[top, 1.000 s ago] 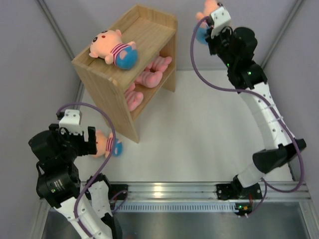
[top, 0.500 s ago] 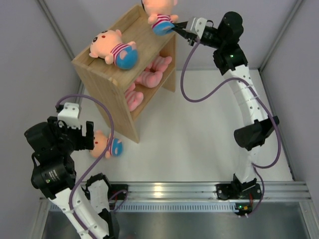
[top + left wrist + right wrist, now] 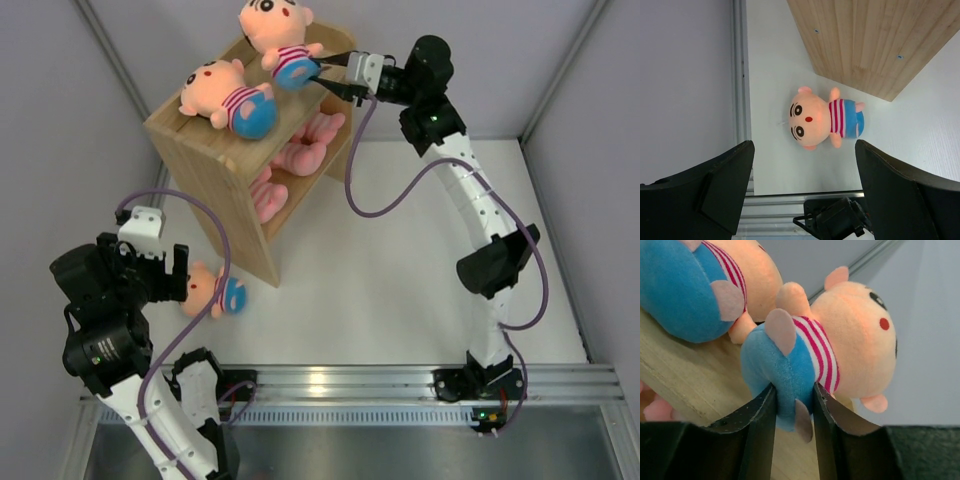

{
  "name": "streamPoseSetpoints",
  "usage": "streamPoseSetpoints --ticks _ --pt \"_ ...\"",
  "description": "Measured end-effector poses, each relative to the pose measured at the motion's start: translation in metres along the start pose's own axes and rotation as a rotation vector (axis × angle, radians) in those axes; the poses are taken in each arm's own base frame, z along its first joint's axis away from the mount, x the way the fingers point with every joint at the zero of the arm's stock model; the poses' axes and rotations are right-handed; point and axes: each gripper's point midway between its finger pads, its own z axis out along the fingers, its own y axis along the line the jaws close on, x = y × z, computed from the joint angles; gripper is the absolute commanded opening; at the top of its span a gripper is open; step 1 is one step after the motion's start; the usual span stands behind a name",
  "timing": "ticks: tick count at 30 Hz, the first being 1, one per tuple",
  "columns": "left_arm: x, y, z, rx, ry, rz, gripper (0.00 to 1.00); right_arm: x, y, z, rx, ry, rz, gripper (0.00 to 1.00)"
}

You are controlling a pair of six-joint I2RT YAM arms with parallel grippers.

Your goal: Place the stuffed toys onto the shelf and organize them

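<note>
Just swung a second peach, blue-shorted plush doll (image 3: 280,40) over to the light-wood shelf (image 3: 215,190) beside its lying twin (image 3: 225,95), right gripper (image 3: 322,78) jaws narrow on its shorts, seemingly only release left; left gripper (image 3: 172,280) jaws wide.

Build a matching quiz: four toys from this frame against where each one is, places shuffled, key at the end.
Toys
1. lone toy
2. pink toys
3. lying toy
4. gripped toy

Places
A. flat on the top of the shelf
B. blue shorts between the fingers of the right gripper, at the shelf top's far end
C. on the table, in front of the open left gripper
D. on the shelf's inner board

Pairs: 1-C, 2-D, 3-A, 4-B
</note>
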Motion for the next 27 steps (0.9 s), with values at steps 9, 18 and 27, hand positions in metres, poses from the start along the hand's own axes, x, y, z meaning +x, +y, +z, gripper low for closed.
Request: streamPoseSetpoints --ticks 9,18,27 --pt "0.007 -0.001 0.005 0.012 0.022 -0.008 0.88 0.003 -0.002 0.003 0.019 0.003 -0.011 0.76" --pt "0.014 -0.003 0.008 0.019 0.035 -0.008 0.88 0.008 -0.024 -0.005 0.244 0.001 0.298 0.9" --pt "0.014 -0.003 0.008 0.02 0.034 -0.008 0.88 -0.04 -0.064 -0.026 0.566 -0.18 0.885 0.92"
